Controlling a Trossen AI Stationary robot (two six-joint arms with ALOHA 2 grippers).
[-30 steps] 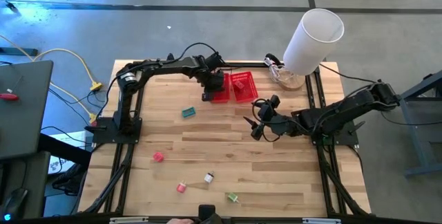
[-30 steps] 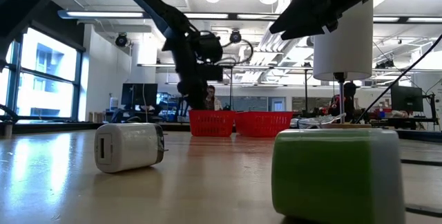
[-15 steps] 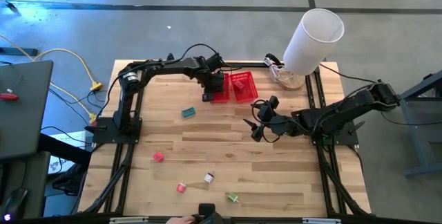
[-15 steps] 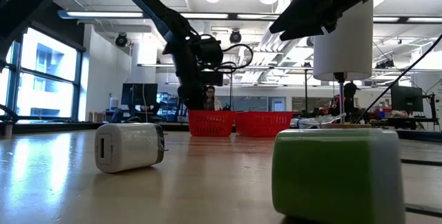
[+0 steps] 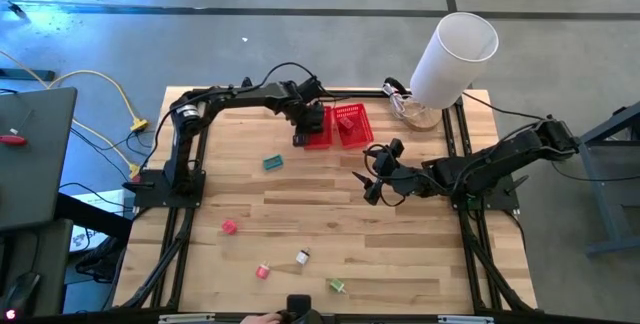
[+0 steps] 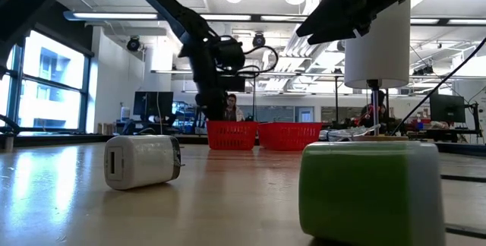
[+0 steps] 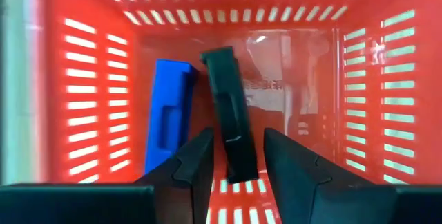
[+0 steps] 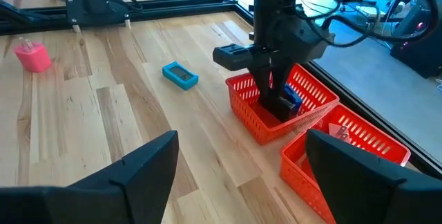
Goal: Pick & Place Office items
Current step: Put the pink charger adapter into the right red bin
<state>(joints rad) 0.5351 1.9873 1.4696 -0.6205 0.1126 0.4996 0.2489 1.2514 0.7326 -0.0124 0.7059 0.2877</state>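
L gripper (image 7: 235, 156) is down inside the left-hand red mesh basket (image 5: 318, 128), fingers parted w/ a gap on each side of the black rectangular item (image 7: 230, 113), which lies on the basket floor reaching out from between the fingertips; no pad visibly pressing it, so it looks released, not held. Just beside that item, on the basket floor, lies a blue rectangular piece (image 7: 168, 115), touching or nearly touching it. R wrist view shows the same L gripper (image 8: 271, 89) dipped into that basket, w/ the second red basket (image 8: 342, 149) right next to it. R gripper (image 5: 378, 178) hovers over bare tabletop, well clear of both baskets, fingers spread wide & holding nothing. Away from the L gripper, out on the wooden table (image 5: 300, 224): teal item (image 5: 272, 162) nearest the baskets, pink one (image 5: 229, 227) farther off, then red-white one (image 5: 263, 271), whitish one (image 5: 302, 257) & green one (image 5: 336, 286) toward the front edge. Low view has the whitish item (image 6: 143, 161) & green item (image 6: 370, 189) up close. A small red block (image 5: 347, 121) sits in the second basket. Big white cylinder (image 5: 454, 58) stands at the table's far corner beyond the R arm
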